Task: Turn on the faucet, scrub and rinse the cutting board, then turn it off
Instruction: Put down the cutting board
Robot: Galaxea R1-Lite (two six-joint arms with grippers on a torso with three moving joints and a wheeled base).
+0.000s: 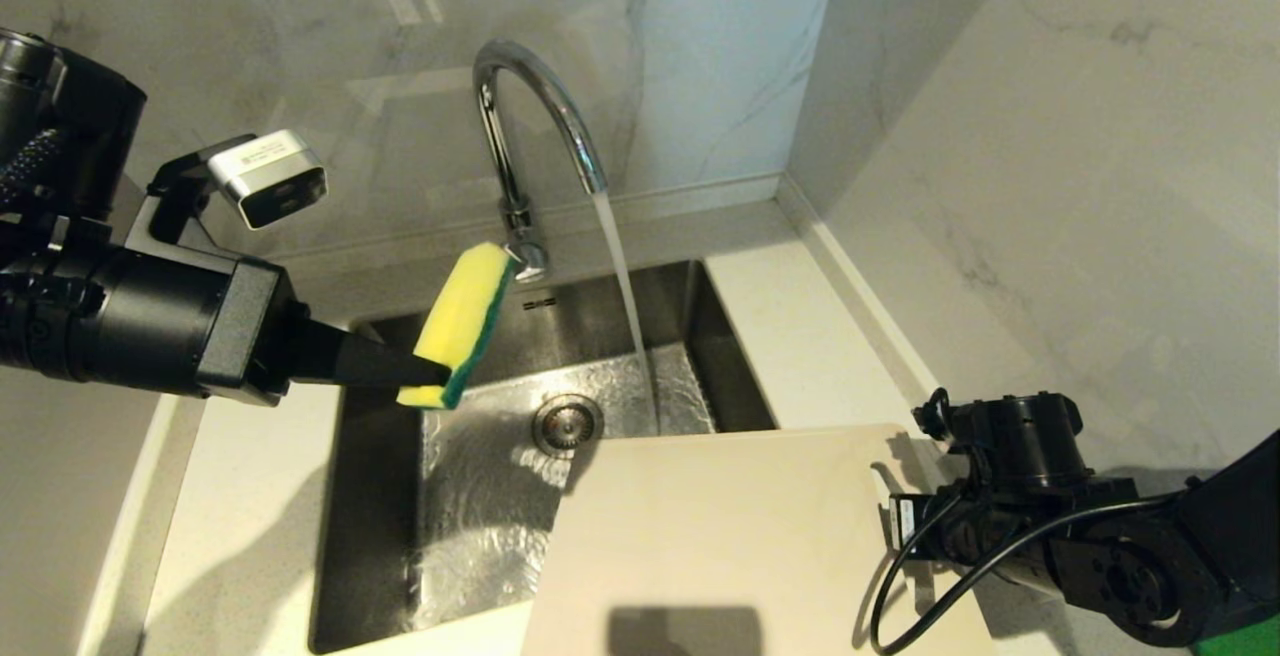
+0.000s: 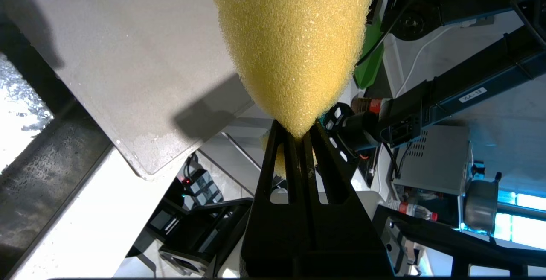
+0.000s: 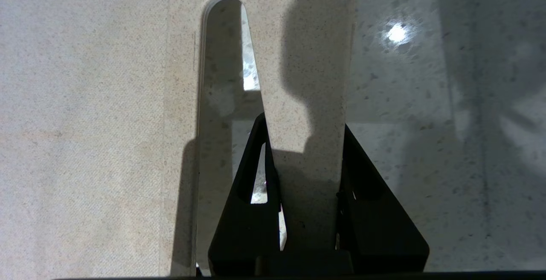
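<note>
Head view: the tall chrome gooseneck faucet (image 1: 530,126) is on, a stream of water (image 1: 625,296) falling into the stainless steel sink (image 1: 470,476) near the round drain (image 1: 567,423).
Cutting board: the large cream-white rectangular plastic cutting board (image 1: 730,536) lies tilted over the near right corner of the sink, its far edge just short of the stream; it looks dry there.
Left gripper: the left gripper (image 1: 435,372) hovers over the left part of the sink, fingers clenched on the lower end of a yellow-and-green sponge (image 1: 462,321), which stands up beside the faucet base, well apart from the board.
Right gripper: the right wrist view shows the right gripper (image 3: 305,143) grasping the board's edge strip beside the long slot handle (image 3: 226,71), one finger through the slot, one outside the edge.
Step in hand: the tap looks done; judging by the layout, this is bringing board and sponge together under the water.
Next move: it likely calls for pushing the board toward the faucet into the stream and lowering the sponge flat onto its surface, while the right grip holds firm against the scrubbing.
</note>
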